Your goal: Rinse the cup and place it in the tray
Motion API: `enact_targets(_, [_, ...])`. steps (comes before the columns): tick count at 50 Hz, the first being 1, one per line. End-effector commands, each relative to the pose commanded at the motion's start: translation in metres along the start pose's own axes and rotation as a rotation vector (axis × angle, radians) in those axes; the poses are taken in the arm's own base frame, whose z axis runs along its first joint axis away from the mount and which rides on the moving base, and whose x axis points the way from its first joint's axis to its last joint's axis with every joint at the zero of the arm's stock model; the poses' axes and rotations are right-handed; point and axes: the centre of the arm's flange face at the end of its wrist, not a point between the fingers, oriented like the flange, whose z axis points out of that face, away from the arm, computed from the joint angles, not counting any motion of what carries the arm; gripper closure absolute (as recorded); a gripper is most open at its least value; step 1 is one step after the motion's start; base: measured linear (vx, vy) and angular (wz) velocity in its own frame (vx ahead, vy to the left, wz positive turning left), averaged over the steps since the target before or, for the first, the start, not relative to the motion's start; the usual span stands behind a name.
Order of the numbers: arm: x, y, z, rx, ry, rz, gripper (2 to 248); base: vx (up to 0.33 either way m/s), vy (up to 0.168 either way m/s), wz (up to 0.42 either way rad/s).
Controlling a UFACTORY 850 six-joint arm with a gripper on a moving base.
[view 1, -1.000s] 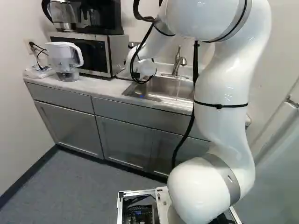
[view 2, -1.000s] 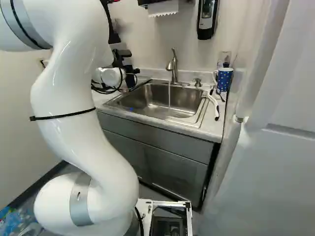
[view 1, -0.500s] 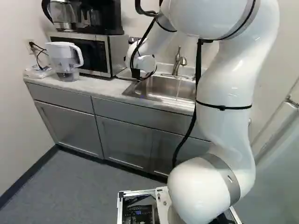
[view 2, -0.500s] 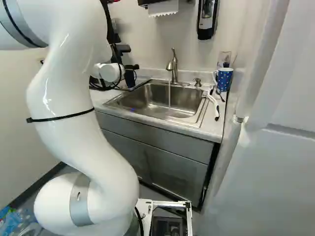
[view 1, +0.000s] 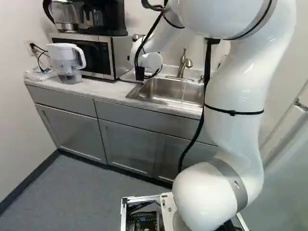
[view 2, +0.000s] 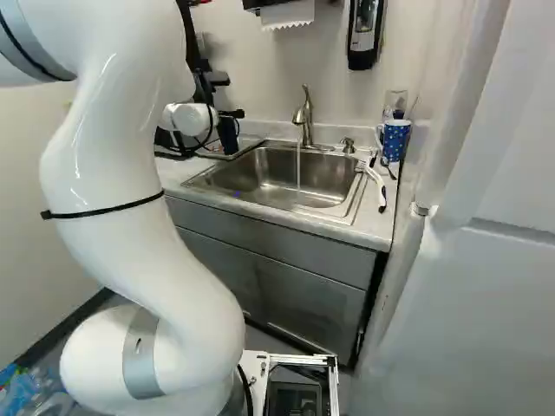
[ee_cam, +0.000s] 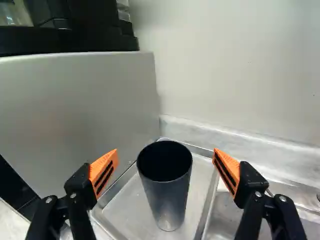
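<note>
Cup (ee_cam: 167, 200) dark and smooth with a soft sheen, metal or plastic unclear; tray (ee_cam: 127, 207) smooth metal, dull shine; sink (view 2: 260, 186) and faucet (view 2: 308, 121) satin metal, brighter along the edges. Counter (view 1: 91, 87) smooth, faintly glossy, stone or laminate unclear; cabinet doors (view 1: 127, 147) low-sheen grey; microwave (ee_cam: 75, 105) side flat satin metal. Arm (view 2: 130, 243) shell smooth, glossy white; pitcher (view 1: 62, 55) white and clear plastic; towel (view 2: 286, 13) white paper, matt, torn-looking edge.
</note>
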Motion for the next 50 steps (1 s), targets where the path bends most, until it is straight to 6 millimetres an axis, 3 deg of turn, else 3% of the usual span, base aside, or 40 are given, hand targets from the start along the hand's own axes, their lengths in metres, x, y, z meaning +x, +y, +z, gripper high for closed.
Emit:
enact_targets(27, [0.027, 0.014, -0.009, -0.018, 0.018, 0.008, 3, 0.000, 0.000, 0.000])
enact_targets(50, [0.053, 0.042, -0.019, -0.064, 0.064, 0.018, 3, 0.000, 0.000, 0.000])
